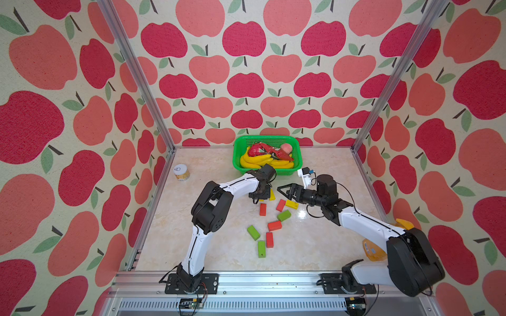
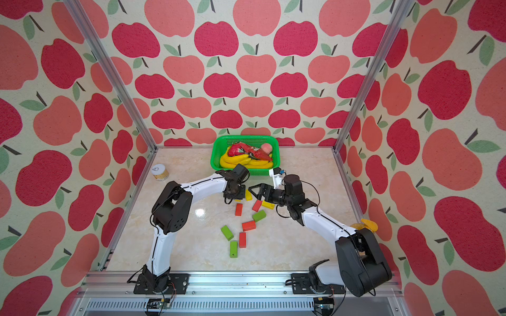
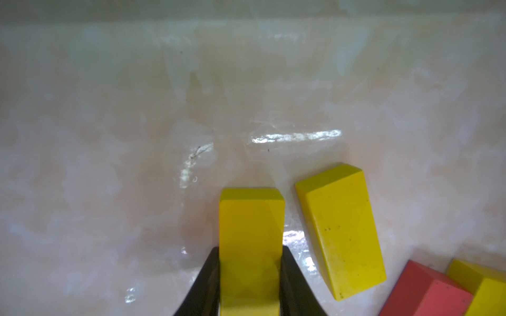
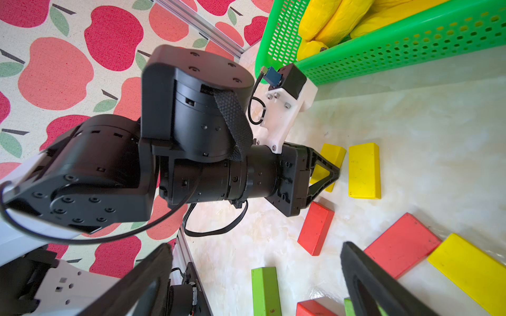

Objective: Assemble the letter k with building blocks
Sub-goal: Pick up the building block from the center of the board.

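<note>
Building blocks lie scattered mid-table. My left gripper (image 3: 250, 250) is shut on a yellow block (image 3: 250, 224), its fingers pressed against both long sides, low over the table. A second yellow block (image 3: 342, 232) lies flat right beside it. In both top views the left gripper (image 1: 261, 195) points down near the basket, hiding its block. My right gripper (image 1: 284, 191) hangs open and empty just right of it, over a red block (image 1: 280, 205) and a yellow block (image 1: 292, 204). Nearer the front lie red (image 1: 274, 225) and green (image 1: 253, 232) blocks.
A green basket (image 1: 238, 161) with toy bananas and red fruit stands at the back, just behind both grippers. A small lidded jar (image 1: 181, 172) sits at the back left. An orange-yellow object (image 1: 405, 223) lies by the right wall behind the right arm.
</note>
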Robot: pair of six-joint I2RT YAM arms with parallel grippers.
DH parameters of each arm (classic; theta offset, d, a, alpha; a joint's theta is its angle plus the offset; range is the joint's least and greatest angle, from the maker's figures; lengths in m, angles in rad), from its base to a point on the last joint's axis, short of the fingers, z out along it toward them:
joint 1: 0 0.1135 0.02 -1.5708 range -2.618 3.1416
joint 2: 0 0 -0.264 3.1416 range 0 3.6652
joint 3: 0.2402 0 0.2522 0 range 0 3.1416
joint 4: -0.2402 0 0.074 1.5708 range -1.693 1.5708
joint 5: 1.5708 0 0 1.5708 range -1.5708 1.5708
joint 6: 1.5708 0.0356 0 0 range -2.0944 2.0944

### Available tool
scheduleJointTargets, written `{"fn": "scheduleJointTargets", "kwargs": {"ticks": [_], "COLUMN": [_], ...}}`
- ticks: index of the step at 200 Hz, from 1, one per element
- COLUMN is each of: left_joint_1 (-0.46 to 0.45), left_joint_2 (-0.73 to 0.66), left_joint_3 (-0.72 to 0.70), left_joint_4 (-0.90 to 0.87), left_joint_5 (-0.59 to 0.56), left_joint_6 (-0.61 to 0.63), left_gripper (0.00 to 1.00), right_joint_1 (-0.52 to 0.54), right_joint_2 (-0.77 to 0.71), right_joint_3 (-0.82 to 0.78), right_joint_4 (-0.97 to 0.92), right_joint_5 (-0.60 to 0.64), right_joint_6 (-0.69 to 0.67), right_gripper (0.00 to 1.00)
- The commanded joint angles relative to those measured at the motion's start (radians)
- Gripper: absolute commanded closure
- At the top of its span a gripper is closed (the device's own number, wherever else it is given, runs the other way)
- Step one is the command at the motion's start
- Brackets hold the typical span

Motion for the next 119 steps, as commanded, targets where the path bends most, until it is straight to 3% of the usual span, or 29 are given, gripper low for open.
{"fn": "scheduleJointTargets", "kwargs": {"ticks": [1, 119], "left_joint_1": [0.009, 0.124], "left_joint_2": [0.002, -0.291], "left_joint_3": [0.011, -0.301], "left_joint_4": [-0.063, -0.01], "left_joint_5": [-0.03, 0.0], "left_joint_6": [0.019, 0.134], "left_gripper": [0.9, 0.94], "right_joint_1": [-0.007, -0.009], "right_joint_2": [-0.007, 0.039], "right_joint_3": [-0.005, 0.002], "right_joint_4": [0.021, 0.037], "right_joint_5": [-0.002, -0.028], "right_joint_6": [0.018, 0.047], "right_gripper": [0.01, 0.01]}}
